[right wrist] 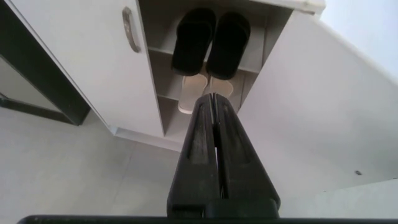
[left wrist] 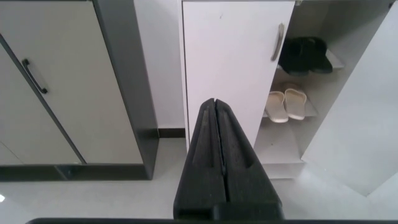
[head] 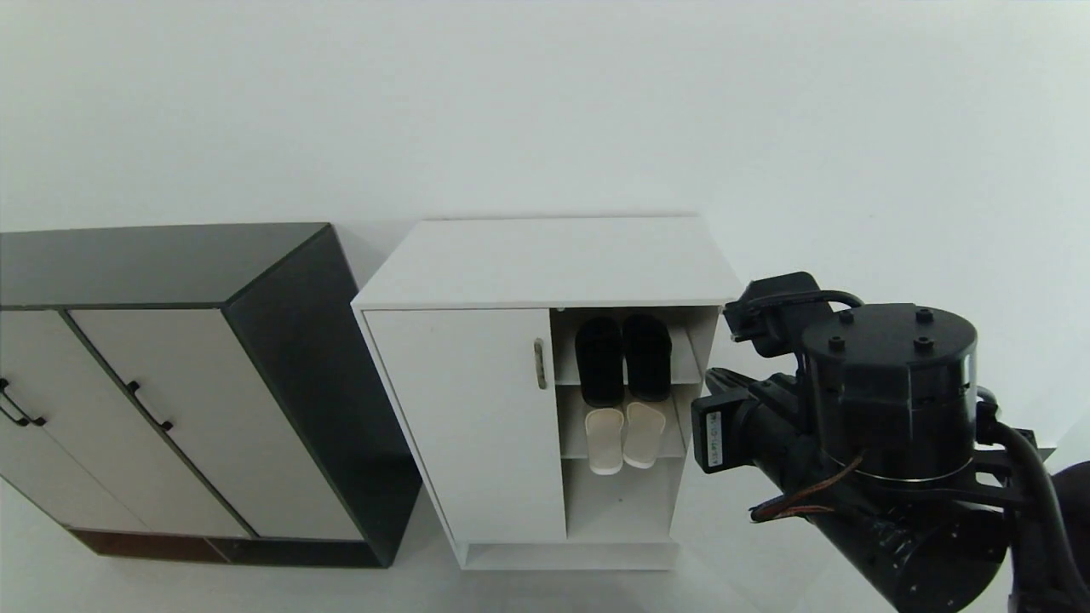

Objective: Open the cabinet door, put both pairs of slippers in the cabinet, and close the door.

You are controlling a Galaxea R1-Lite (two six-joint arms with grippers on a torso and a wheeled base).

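Note:
The white cabinet [head: 545, 264] stands against the wall with its right-hand door [right wrist: 311, 112] swung wide open and its left door [head: 464, 417] shut. A black pair of slippers [head: 623, 358] lies on the top shelf, toes inward. A white pair of slippers [head: 624, 436] lies on the shelf below; the bottom compartment holds nothing. My right gripper [right wrist: 213, 99] is shut and empty, hovering in front of the open compartment beside the open door, and partly hides the white pair [right wrist: 189, 93]. My left gripper [left wrist: 215, 102] is shut and empty, well back from the closed door [left wrist: 230, 68].
A dark cabinet [head: 170, 375] with two pale doors and black handles stands close to the white cabinet's left. Bare light floor [head: 596, 587] lies in front of both. The open door [left wrist: 357, 118] juts out into the floor on the right.

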